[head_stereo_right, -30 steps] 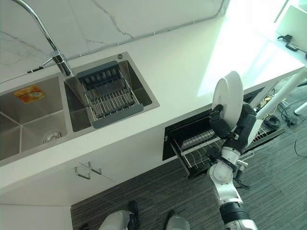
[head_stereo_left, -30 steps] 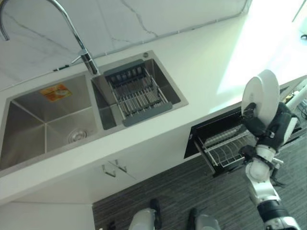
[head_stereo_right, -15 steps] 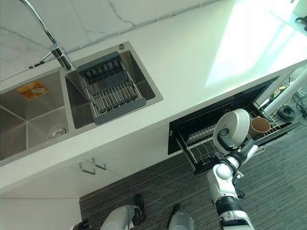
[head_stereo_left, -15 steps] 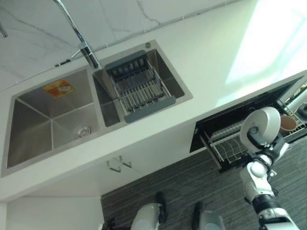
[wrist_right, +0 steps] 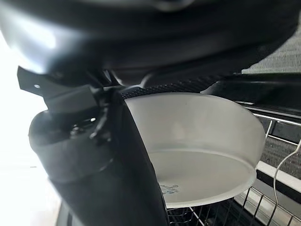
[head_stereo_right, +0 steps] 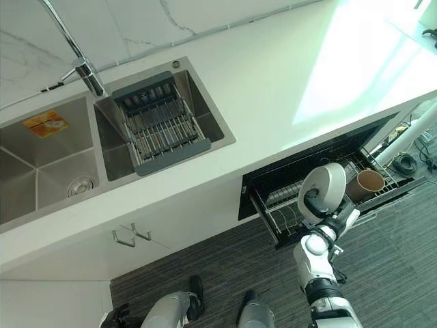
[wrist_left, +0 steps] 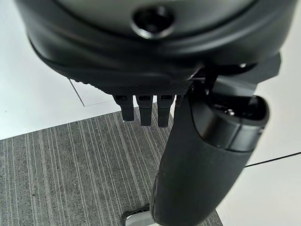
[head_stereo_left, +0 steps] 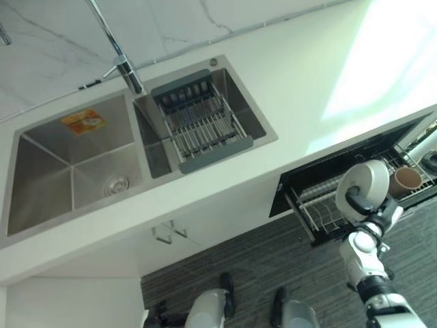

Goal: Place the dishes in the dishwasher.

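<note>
Gripping a white bowl (head_stereo_right: pixel 325 188), the right hand (head_stereo_right: pixel 318 207) sits at lower right of the head views, thumb across the bowl's face, fingers curled behind it. Bowl stands on edge, roughly upright, face twd the camera, its lower rim in the hand. Right wrist view: thumb (wrist_right: pixel 113 160) lies over the bowl's rim, bowl (wrist_right: pixel 202 141) shows past it, wire bars below.

Bowl is over the front part of the pulled-out dishwasher rack (head_stereo_right: pixel 287 212), just above the wires; can't tell if it touches them. Rack is a wire drawer coming out of a dark opening (head_stereo_right: pixel 273 179) under the white countertop (head_stereo_right: pixel 273 89), lower-right quadrant. Just right of the bowl, in the same rack, a brown cup (head_stereo_right: pixel 367 183) lies w/ its mouth up-right. Near but apart from the bowl.

Left hand (wrist_left: pixel 146 110) in its wrist view: fingers straight, close together, holding nothing, grey striped carpet (wrist_left: pixel 70 174) beyond.

Further out, upper left of the head views: double steel sink (head_stereo_left: pixel 61 171), left basin w/ an orange sticker (head_stereo_left: pixel 83 121) on its back wall & a drain. Right basin holds a grey-framed wire drain basket (head_stereo_left: pixel 200 123). Chrome tap (head_stereo_left: pixel 119 58) rises behind the divider. Marble-look backsplash (head_stereo_left: pixel 171 20) across the top. Cabinet handles (head_stereo_left: pixel 167 234) below the sink, centre-left.
</note>
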### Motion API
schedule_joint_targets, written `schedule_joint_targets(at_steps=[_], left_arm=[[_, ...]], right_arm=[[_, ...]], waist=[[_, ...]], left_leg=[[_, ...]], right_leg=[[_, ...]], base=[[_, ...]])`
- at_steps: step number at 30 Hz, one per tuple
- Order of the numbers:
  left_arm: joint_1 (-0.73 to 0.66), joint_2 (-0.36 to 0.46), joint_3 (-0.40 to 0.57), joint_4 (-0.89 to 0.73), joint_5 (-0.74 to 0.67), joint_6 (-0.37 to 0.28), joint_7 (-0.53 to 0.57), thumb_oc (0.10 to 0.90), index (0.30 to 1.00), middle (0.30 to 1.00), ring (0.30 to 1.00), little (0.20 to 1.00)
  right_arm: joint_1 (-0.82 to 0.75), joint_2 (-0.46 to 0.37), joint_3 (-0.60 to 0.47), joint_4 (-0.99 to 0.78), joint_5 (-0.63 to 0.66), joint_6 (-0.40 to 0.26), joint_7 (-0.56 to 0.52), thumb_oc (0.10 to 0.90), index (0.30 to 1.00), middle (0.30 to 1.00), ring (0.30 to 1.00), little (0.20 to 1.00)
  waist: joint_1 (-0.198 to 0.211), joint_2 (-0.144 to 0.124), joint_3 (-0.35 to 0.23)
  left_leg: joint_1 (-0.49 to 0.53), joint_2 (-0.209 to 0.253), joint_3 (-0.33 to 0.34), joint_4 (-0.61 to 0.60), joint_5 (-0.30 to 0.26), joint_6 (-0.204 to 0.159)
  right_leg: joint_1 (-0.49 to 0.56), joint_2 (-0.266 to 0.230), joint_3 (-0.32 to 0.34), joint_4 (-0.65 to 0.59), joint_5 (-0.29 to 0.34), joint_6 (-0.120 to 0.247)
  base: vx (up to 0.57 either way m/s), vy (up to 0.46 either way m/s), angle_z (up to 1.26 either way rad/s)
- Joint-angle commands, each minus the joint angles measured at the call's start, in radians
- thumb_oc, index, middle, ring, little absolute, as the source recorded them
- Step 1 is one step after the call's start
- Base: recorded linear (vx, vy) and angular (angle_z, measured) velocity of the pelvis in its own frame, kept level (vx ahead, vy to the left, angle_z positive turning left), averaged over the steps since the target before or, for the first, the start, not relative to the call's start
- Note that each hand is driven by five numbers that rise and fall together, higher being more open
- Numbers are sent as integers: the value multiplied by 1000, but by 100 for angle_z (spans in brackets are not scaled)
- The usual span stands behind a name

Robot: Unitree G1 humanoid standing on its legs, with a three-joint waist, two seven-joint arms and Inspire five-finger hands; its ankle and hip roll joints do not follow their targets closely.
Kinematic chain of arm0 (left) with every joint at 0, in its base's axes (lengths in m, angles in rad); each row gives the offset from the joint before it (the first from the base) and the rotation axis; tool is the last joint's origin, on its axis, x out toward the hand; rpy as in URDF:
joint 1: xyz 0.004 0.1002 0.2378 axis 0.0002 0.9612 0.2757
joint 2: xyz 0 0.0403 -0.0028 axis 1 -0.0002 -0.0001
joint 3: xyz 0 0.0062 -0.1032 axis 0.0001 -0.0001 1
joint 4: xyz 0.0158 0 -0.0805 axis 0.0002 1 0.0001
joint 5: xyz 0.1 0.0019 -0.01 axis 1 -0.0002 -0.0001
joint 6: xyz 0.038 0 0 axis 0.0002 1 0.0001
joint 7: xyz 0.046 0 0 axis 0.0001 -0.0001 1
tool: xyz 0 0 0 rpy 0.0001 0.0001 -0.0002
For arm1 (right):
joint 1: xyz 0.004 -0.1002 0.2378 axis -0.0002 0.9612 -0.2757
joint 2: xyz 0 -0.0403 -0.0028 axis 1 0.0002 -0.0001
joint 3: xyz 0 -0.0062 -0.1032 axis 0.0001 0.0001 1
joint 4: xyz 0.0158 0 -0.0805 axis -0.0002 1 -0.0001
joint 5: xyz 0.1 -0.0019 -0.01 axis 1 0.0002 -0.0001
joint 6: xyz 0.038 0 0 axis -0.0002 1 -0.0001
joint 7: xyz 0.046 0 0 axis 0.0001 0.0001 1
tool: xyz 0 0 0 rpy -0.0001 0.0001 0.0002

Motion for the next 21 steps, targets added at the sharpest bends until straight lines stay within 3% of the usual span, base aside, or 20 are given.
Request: schedule_joint_targets(at_steps=[1,5,12,21], left_arm=[[8,58,-44,-11,-7,-3,14,800,900,900,900,900],[-13,77,-41,-23,6,9,5,800,900,900,900,900],[-22,108,-24,-53,27,27,-3,800,900,900,900,900],[-74,154,-19,-83,13,49,-6,800,900,900,900,900]], right_arm=[[-153,-118,8,-26,-177,-10,-25,400,300,300,300,300],[-242,-202,46,19,-340,66,-4,400,300,300,300,300],[-306,-308,119,77,-489,162,31,400,300,300,300,300],[-398,-351,250,147,-571,284,75,400,300,300,300,300]], waist=[[37,-6,-11],[59,-10,3],[89,-15,25],[112,-5,84]], left_leg=[[26,6,-41,79,-143,-46],[15,6,-46,79,-138,-44],[-3,3,-62,79,-133,-40],[-33,1,-86,79,-141,-38]], right_leg=[[2,16,-22,4,-42,-22],[-3,14,-37,4,-35,-22],[-10,13,-55,4,-27,-20],[-27,18,-58,4,-28,-10]], base=[[-29,-20,4],[-38,-18,6],[-23,-23,12],[-34,-18,7]])
